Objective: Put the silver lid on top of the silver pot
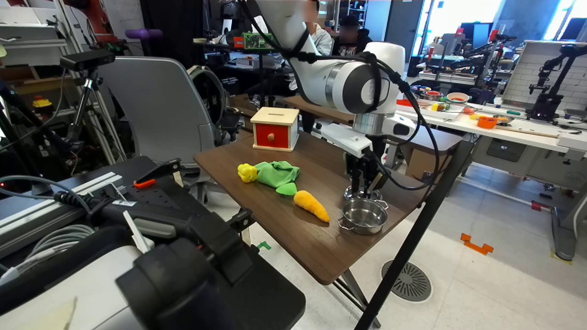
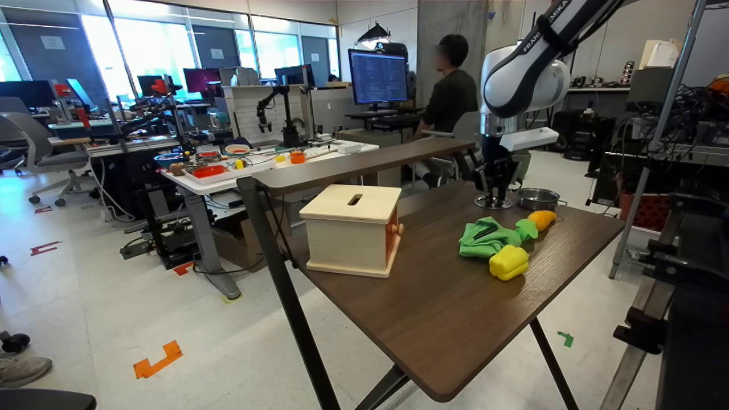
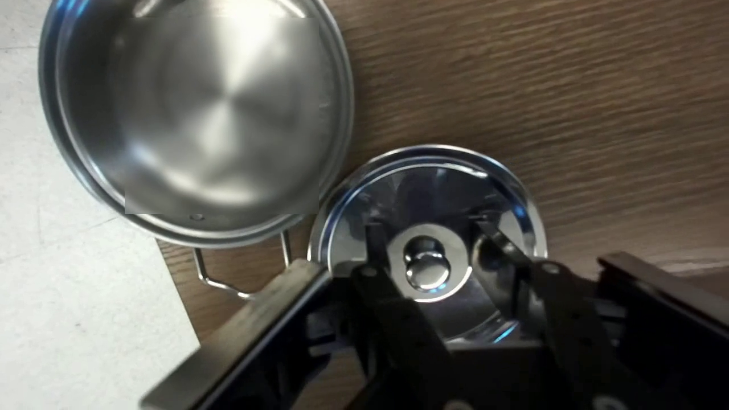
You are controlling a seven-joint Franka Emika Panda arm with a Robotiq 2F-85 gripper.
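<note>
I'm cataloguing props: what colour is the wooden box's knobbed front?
The box's front is red, best seen in an exterior view.

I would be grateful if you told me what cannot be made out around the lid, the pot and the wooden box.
Wrist view: the uppermost part of the silver pot, cut off by the picture's top edge.
Wrist view: part of the silver lid, behind the gripper.
Both exterior views: the lid's knob, lost against the dark gripper.
Both exterior views: the inside of the wooden box, hidden by its walls and top.
</note>
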